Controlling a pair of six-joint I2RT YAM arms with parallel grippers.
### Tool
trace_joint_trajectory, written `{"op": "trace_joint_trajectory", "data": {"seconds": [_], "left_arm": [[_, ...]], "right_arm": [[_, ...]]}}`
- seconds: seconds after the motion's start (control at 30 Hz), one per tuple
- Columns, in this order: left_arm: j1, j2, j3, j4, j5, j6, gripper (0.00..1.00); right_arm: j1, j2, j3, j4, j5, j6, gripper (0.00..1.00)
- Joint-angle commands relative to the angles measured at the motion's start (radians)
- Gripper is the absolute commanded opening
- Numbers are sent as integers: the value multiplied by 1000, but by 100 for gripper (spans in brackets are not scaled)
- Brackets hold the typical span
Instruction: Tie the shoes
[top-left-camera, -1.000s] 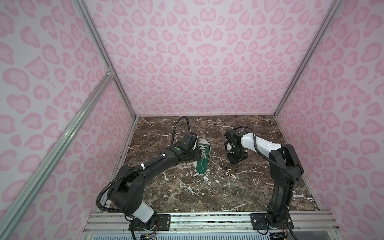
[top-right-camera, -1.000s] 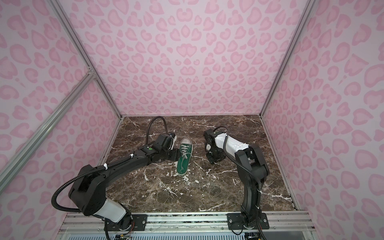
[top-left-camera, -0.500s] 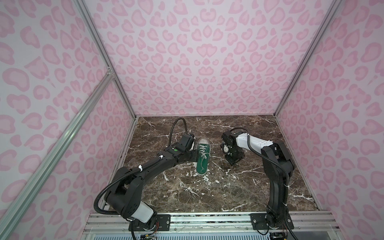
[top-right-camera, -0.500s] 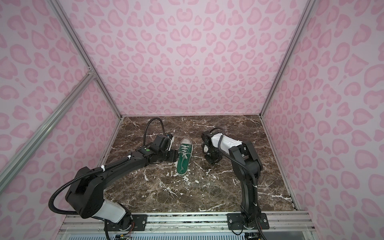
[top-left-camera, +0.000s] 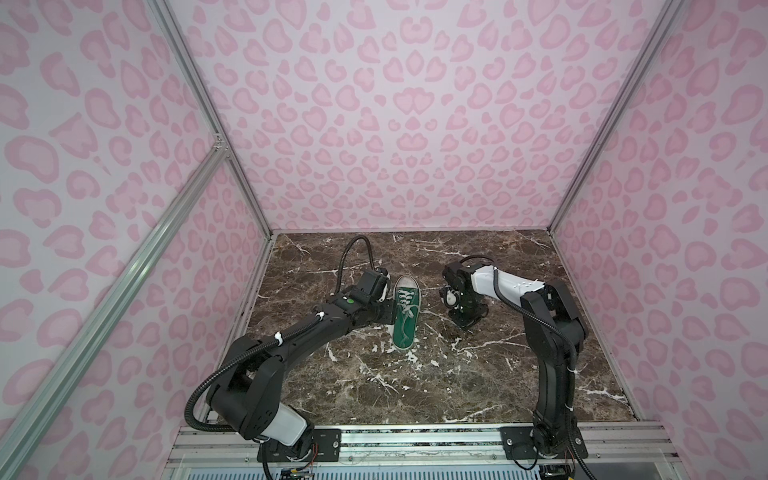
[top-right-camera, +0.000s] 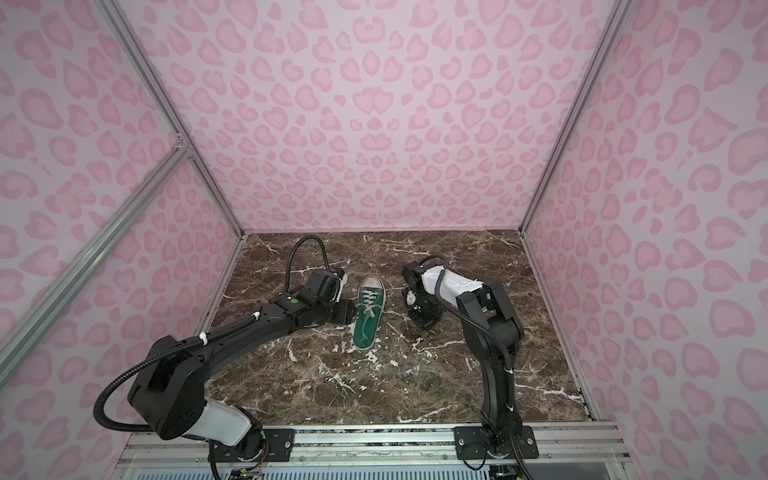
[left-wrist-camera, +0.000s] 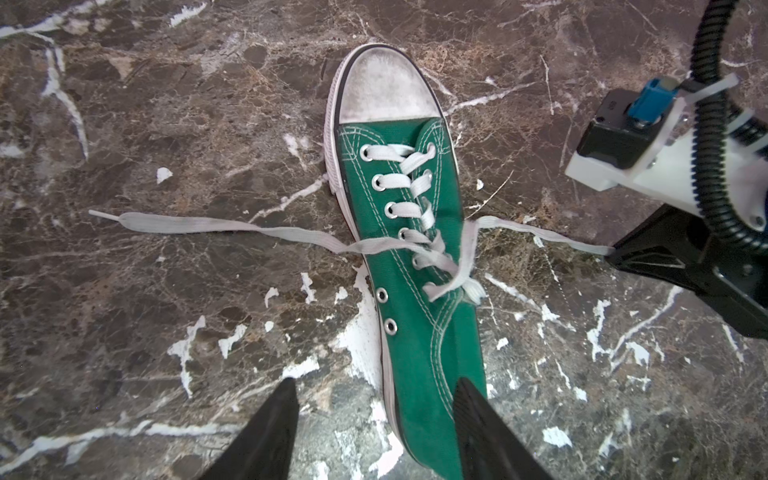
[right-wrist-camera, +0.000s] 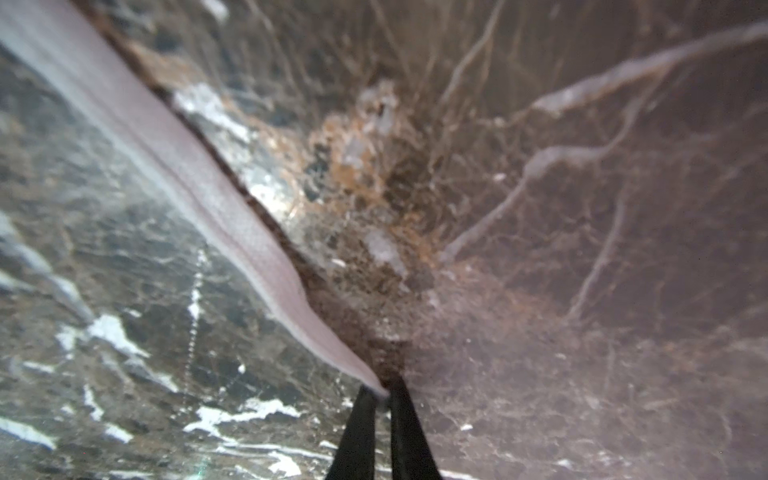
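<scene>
The green sneaker (top-left-camera: 406, 312) (top-right-camera: 369, 316) lies on the marble floor with its white toe cap toward the back wall. Its white laces are untied. One lace (left-wrist-camera: 187, 222) trails flat across the floor on one side. The other lace (left-wrist-camera: 540, 232) (right-wrist-camera: 187, 178) runs out to my right gripper (right-wrist-camera: 380, 392) (left-wrist-camera: 614, 251), which is shut on its tip just above the floor. My left gripper (left-wrist-camera: 374, 395) is open over the shoe's heel end, one finger (left-wrist-camera: 478, 424) above the green canvas, the other over bare floor, holding nothing.
Pink patterned walls (top-left-camera: 415, 124) close in the marble floor (top-left-camera: 457, 374) on three sides. An aluminium rail (top-left-camera: 415, 440) with both arm bases runs along the front. The left arm's black cable (top-left-camera: 353, 253) loops up to the left of the shoe.
My right gripper's jaws have closed on the lace tip and it has shifted slightly toward the shoe. The left arm and the shoe have hardly moved.
</scene>
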Motion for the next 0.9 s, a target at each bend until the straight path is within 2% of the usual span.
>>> {"op": "trace_joint_trajectory", "data": {"seconds": [0.0, 0.17, 0.3, 0.43, 0.5, 0.7, 0.87], "left_arm": [[2, -14, -1, 11, 7, -13, 62], [2, -21, -6, 14, 30, -32, 61], [2, -21, -12, 25, 52, -48, 61], [1, -15, -13, 41, 88, -67, 60], [2, -12, -17, 52, 102, -78, 60], [2, -4, -24, 74, 137, -103, 59], [2, -2, -32, 83, 156, -109, 58]], "right_arm": [[-10, -16, -24, 39, -62, 46, 9], [-56, -114, -74, 126, -251, 148, 8], [-96, -211, -168, 302, -457, 293, 9], [-117, -274, -284, 583, -659, 540, 9], [-111, -292, -343, 753, -721, 678, 9], [-72, -270, -461, 1221, -794, 1039, 9], [-33, -207, -471, 1387, -780, 1159, 9]]}}
